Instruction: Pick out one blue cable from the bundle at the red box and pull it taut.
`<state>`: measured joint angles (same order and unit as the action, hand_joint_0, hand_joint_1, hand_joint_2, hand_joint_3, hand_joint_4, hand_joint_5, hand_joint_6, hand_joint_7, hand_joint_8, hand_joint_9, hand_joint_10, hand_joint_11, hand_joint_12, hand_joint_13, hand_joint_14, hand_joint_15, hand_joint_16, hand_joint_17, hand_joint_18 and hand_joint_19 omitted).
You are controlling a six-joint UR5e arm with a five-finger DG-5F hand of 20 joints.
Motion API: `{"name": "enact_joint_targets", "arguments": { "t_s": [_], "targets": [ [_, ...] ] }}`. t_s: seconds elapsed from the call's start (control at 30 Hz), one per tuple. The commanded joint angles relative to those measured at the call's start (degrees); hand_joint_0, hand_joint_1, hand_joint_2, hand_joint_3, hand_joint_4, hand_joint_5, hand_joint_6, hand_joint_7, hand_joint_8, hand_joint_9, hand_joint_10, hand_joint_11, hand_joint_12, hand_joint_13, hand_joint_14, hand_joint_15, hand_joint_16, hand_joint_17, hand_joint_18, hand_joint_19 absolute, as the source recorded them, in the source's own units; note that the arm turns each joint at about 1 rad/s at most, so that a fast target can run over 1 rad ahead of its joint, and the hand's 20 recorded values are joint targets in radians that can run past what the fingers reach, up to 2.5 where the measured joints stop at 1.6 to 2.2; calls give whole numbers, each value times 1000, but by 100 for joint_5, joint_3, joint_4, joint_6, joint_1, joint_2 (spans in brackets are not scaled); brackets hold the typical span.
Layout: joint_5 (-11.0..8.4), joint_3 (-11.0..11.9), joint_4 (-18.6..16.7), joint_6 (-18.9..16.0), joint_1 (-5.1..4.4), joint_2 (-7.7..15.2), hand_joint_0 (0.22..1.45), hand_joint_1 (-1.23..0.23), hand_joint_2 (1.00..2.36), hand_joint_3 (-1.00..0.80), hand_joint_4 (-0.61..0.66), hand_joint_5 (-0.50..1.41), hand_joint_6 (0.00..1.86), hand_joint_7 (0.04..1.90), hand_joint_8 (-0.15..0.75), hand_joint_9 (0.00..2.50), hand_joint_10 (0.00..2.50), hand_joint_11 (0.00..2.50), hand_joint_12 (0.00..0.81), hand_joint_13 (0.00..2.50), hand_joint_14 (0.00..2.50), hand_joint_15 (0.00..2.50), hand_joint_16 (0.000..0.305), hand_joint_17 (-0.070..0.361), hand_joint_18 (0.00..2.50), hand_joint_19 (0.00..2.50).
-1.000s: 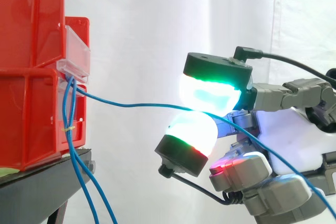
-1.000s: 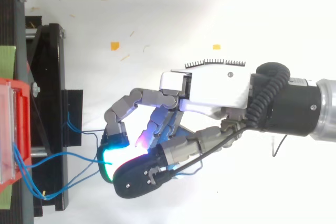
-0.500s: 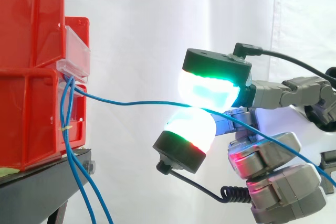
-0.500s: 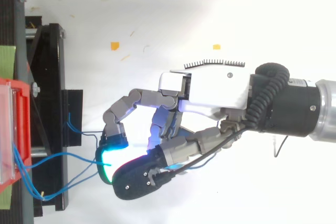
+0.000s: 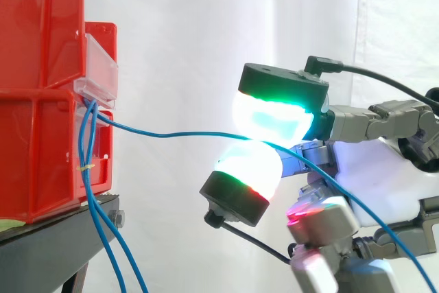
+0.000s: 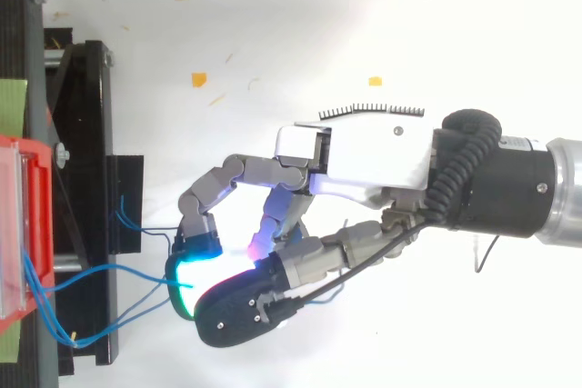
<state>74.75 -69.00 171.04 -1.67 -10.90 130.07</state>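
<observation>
– Hand [image 6: 364, 161]: we log two glowing pads [image 5: 271, 118] pinching one blue cable [image 5: 171, 134], well clear of the red box [image 5: 41, 149].
– Cable path?
– We note it leaves the box just beneath the clear label pocket [image 5: 101, 66] and sags slightly towards the pinch. Other blue strands [image 5: 84, 145] hang down the box front.
</observation>
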Motion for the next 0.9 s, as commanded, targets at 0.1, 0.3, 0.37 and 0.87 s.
{"name": "enact_joint_targets", "arguments": {
  "t_s": [0.1,0.3,0.37,0.87],
  "targets": [
    [5,0,0,0,0,1,696,-811,1023,-53,-265,-142,934,1237,309,1503,35,1097,266,1035,17,444,35,78,1120,937],
    [-4,0,0,0,0,1,696,-809,1024,-55,-256,-143,934,1239,265,1525,34,1245,270,1147,24,636,35,78,1118,984],
    [-4,0,0,0,0,1,696,-807,1024,-55,-253,-144,934,1240,245,1550,31,1350,273,1209,26,763,34,77,1122,1030],
    [-4,0,0,0,0,1,700,-810,1023,-50,-244,-142,937,1222,196,1680,69,1975,274,1458,474,1481,36,82,1301,1437]
  ]
}}
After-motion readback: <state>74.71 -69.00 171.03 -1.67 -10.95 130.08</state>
